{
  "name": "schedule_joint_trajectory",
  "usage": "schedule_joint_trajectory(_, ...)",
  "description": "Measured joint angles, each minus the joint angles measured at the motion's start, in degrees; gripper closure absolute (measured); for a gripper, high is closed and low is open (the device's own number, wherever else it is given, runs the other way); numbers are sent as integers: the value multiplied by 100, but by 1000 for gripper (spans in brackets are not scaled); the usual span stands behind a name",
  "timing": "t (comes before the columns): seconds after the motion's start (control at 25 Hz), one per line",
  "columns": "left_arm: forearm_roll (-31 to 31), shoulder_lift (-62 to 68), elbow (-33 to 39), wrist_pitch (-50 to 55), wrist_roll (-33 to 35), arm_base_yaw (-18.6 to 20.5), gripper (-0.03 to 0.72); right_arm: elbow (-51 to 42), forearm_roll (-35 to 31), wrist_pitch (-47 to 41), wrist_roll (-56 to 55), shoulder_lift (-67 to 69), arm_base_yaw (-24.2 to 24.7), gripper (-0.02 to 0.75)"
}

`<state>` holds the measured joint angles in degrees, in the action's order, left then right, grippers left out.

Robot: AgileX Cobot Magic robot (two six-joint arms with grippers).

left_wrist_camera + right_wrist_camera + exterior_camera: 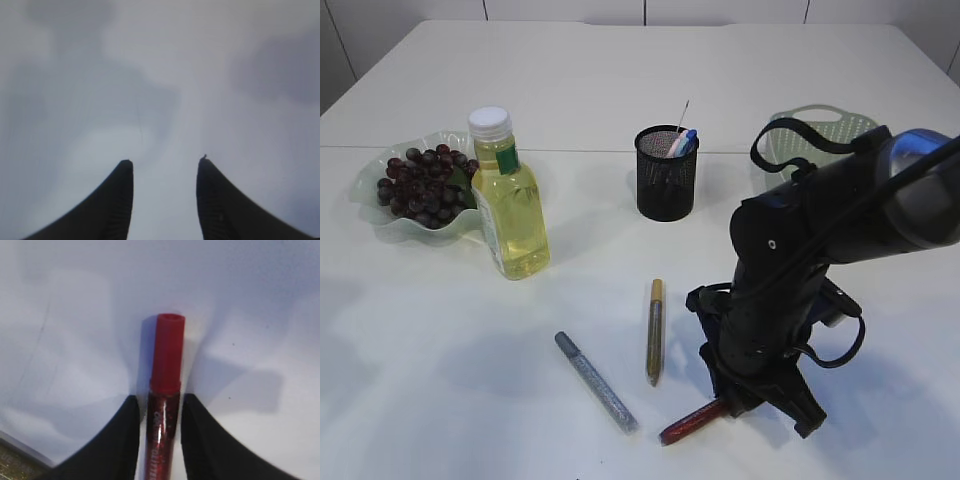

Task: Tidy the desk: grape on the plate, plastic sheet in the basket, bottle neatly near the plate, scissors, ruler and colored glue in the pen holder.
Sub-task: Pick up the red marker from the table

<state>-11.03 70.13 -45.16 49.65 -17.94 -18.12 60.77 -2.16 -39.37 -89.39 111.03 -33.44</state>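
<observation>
**A:** So, which step is in hand, in your opinion?

**B:** The colored glue, I think. The right gripper (161,415) is low at the table (620,90), and the red glue pen (165,370) lies between its two fingers (120,440). In the right wrist view both fingers stand close to the sides of the pen, still closing, so I judge it is not yet clamped, and the pen is not lifted: it rests on the table surface.

**A:** And the other arm?

**B:** The left gripper (165,167) has its fingers apart, with nothing between them. It sees only bare, blurred surface.

**A:** What is done already?

**B:** The grapes (420,180) are on the plate (380,225), and the bottle (508,200) stands upright just beside it. The pen holder (665,180) already has some items inside; I cannot tell exactly which. The silver glue pen (595,382) and the gold glue pen (655,330) are lying on the table, near the red one. The basket (820,125) is partly hidden behind the arm.

**A:** What does the next move call for?

**B:** Probably a firm grip and a straight lift, then turning the pen upright over the holder. The opening is narrow and partly occupied, so the release must be well centred.
</observation>
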Motion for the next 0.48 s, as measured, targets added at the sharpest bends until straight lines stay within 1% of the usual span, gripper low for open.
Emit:
schedule_joint_trajectory(0.28,0,0,0,-4,0,0,380,11,-9,0,108,0,0,630)
schedule_joint_trajectory(0.36,0,0,0,-4,0,0,380,11,-9,0,157,0,0,647)
schedule_joint_trajectory(0.48,0,0,0,-4,0,0,380,11,-9,-11,229,-11,0,651)
